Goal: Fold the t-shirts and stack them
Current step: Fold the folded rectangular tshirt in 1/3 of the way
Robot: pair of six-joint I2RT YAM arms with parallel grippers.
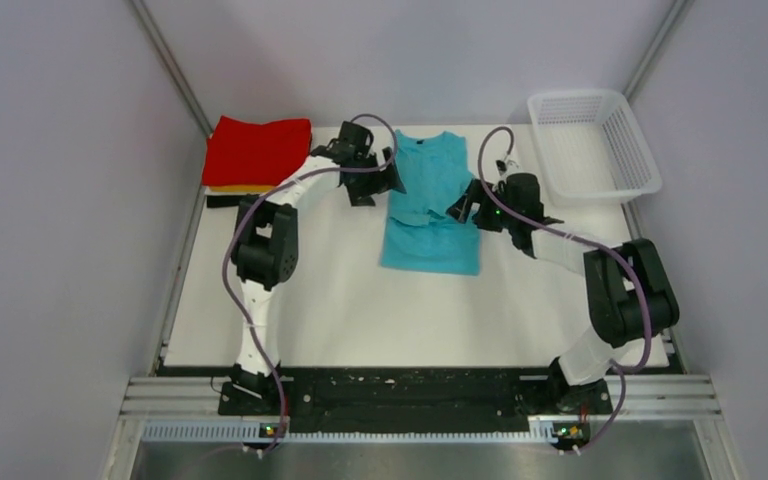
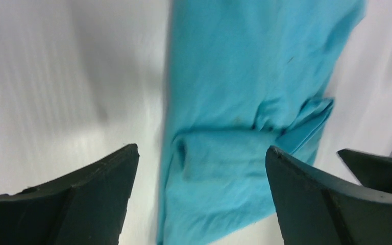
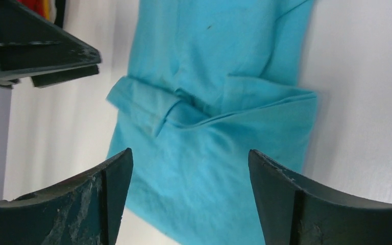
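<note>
My left gripper [image 2: 201, 153] is nearest the lens, fingers spread wide with nothing between them; the right gripper [image 3: 190, 155] is just as wide and holds nothing; they hover either side of the turquoise t-shirt [image 1: 435, 200], which lies mid-table toward the far edge, sleeves folded inward; I see the red t-shirt [image 1: 257, 150] folded at the far left corner; a white basket [image 1: 640, 160] sits at the far right corner.
</note>
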